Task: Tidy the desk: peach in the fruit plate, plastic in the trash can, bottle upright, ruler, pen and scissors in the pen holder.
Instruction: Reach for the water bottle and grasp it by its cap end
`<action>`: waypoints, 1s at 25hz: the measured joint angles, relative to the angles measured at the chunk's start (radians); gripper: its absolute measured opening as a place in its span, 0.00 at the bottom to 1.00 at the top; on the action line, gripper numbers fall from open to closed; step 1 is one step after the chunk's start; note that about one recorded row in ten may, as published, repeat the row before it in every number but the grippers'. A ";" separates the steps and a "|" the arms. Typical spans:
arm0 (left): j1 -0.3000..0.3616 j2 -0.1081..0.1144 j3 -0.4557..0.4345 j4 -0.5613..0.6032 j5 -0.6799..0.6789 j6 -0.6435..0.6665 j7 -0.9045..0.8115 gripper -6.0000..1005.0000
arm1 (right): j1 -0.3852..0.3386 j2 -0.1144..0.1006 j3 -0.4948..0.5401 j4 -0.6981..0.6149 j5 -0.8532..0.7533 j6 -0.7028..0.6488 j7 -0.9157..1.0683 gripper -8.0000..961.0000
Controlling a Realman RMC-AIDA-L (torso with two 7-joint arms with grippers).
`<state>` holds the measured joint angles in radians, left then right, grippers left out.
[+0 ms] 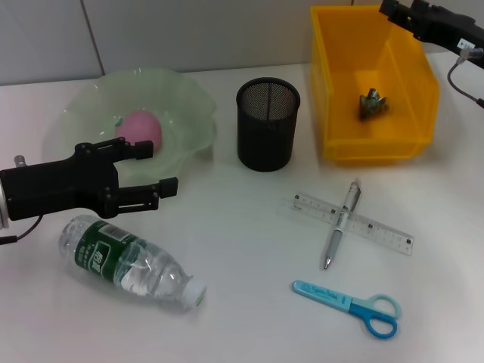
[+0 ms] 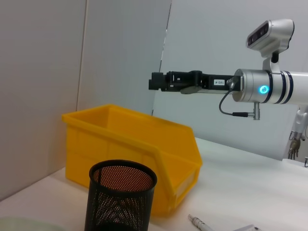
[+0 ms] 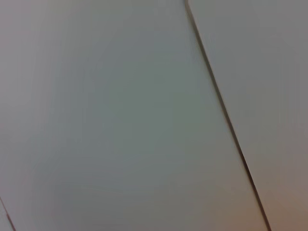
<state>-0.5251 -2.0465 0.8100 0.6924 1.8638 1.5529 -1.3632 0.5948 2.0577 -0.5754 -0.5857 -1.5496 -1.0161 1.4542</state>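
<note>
The pink peach point(image 1: 140, 128) lies in the pale green fruit plate point(image 1: 189, 98) at the back left. Crumpled plastic point(image 1: 373, 103) sits inside the yellow trash can point(image 1: 336, 83). The clear bottle point(image 1: 128, 261) lies on its side at the front left. My left gripper point(image 1: 162, 166) hovers open and empty between the plate's front rim and the bottle. The ruler point(image 1: 378, 231) lies flat with the pen point(image 1: 342, 225) across it, and the blue scissors point(image 1: 352, 305) lie in front of them. The black mesh pen holder point(image 1: 268, 125) stands mid-table. My right gripper point(image 1: 395, 11) hangs above the trash can's back right corner.
The left wrist view shows the pen holder point(image 2: 122, 192), the trash can point(image 2: 130, 144) behind it, the pen's tip point(image 2: 199, 222) and my right gripper point(image 2: 156, 82) above the can. The right wrist view shows only grey wall panels.
</note>
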 joint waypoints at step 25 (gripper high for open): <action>-0.018 -0.001 0.010 0.005 0.016 0.007 0.003 0.81 | -0.093 -0.079 -0.011 -0.002 -0.141 -0.716 0.042 0.76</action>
<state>-0.5430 -2.0472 0.8203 0.6972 1.8794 1.5600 -1.3606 0.5020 1.9789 -0.5860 -0.5874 -1.6902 -1.7324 1.4967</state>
